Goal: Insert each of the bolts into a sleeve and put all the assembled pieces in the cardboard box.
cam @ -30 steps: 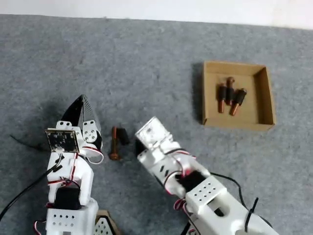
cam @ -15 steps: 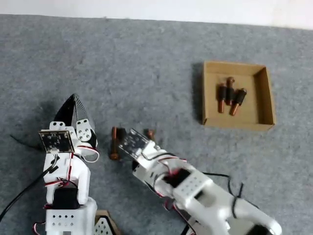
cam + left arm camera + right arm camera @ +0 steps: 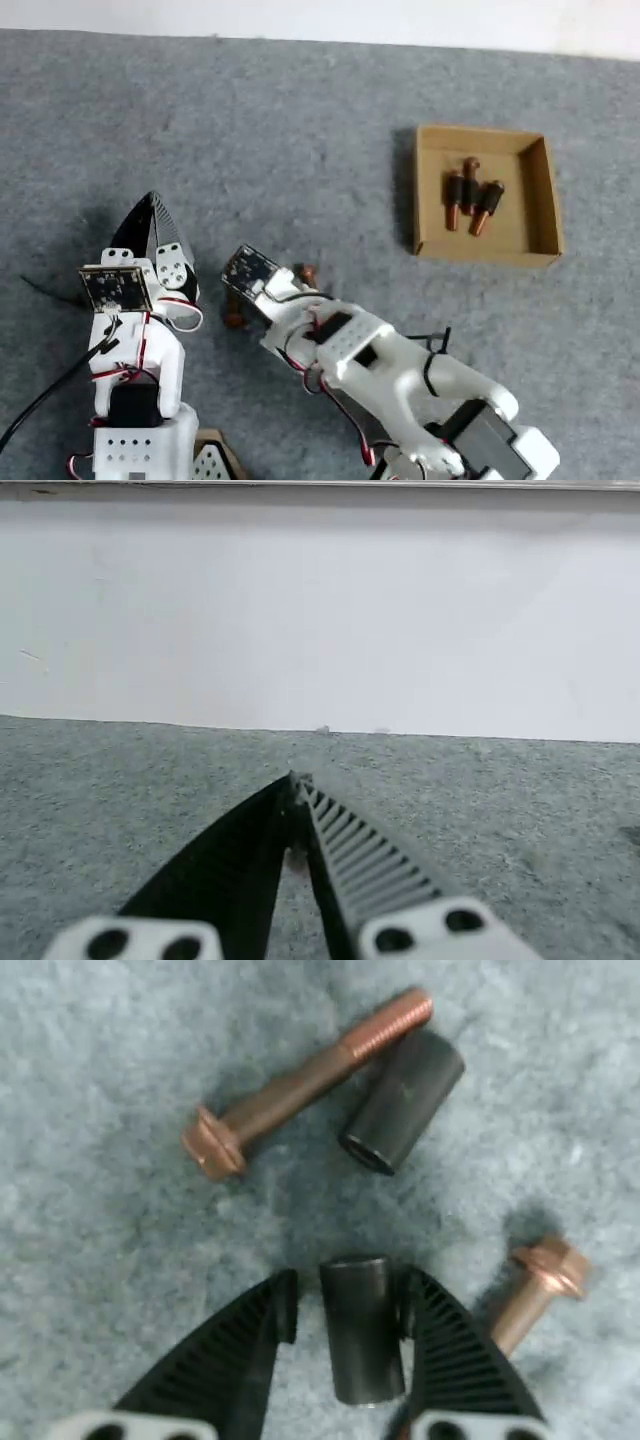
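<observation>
Right wrist view: R gripper [image 3: 348, 1292] jaws apart, straddling sleeve [image 3: 360, 1335] | bolt [image 3: 300, 1085] beside 2nd sleeve [image 3: 402, 1100] | Left wrist view: L gripper [image 3: 296, 786] tips together.

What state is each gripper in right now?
Left gripper: shut, empty.
Right gripper: open, straddling a sleeve on the table, not clamped on it.

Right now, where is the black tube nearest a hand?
Right wrist view: the black tube lies on the mat between the right hand's fingers, a copper bolt beside it.
</observation>
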